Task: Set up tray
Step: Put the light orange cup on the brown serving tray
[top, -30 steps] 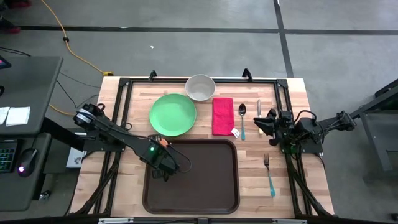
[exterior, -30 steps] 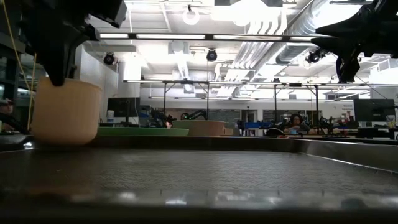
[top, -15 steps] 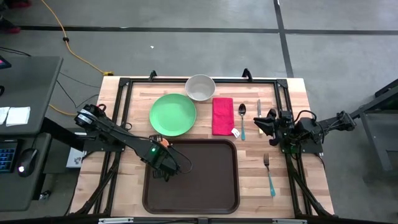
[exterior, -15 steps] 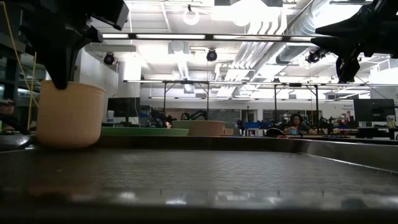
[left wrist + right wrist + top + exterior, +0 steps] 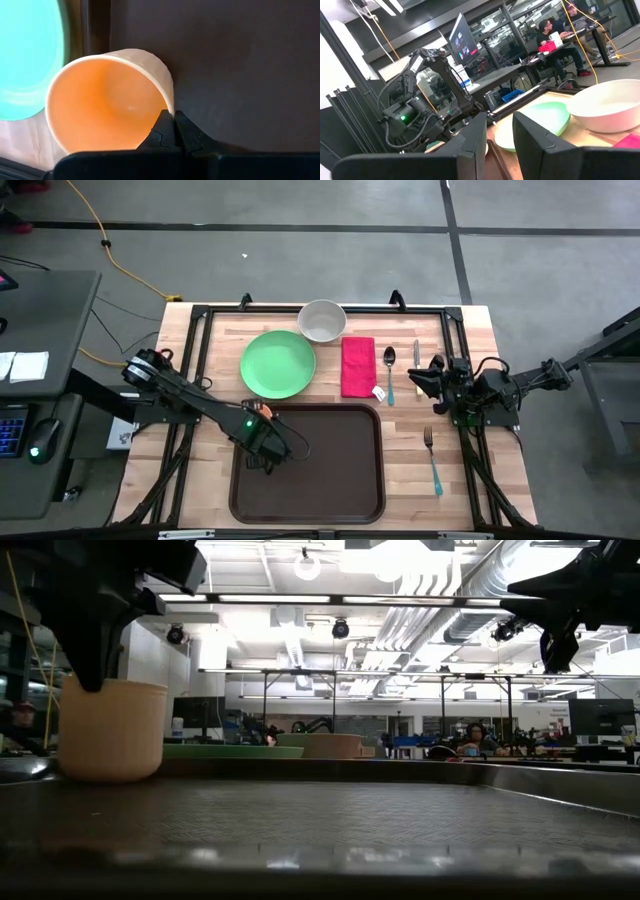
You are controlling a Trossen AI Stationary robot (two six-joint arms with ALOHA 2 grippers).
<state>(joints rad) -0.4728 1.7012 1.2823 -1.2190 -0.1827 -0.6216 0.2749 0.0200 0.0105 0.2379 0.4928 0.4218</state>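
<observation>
The dark brown tray [image 5: 330, 475] lies at the table's near middle. An orange cup [image 5: 105, 110] is upright at the tray's far-left corner [image 5: 258, 408], next to the green plate [image 5: 25, 55]. My left gripper [image 5: 172, 116] reaches down from above [image 5: 92, 660] and is shut on the cup [image 5: 110, 730]. The cup's base is at the tray floor; whether it rests there I cannot tell. My right gripper [image 5: 415, 380] hovers at the table's right side, open with nothing between its fingers [image 5: 470, 145]. My left gripper holds the cup's rim [image 5: 167, 102], with one finger inside the cup and one outside against the wall. The fingers come from above, pointing steeply down. The cup hangs upright, mouth up, over the tray's far-left corner.
Beyond the tray stand the green plate [image 5: 278, 364] and a white bowl [image 5: 322, 321]. To their right lie a red napkin [image 5: 358, 366], a spoon [image 5: 389, 372] and a knife [image 5: 416, 352]. A fork [image 5: 433, 460] lies right of the tray. A black frame [image 5: 200, 340] runs around the table.
My left gripper has sunk a little with the cup, which stays upright and now sits lower against the tray's floor in the low view.
</observation>
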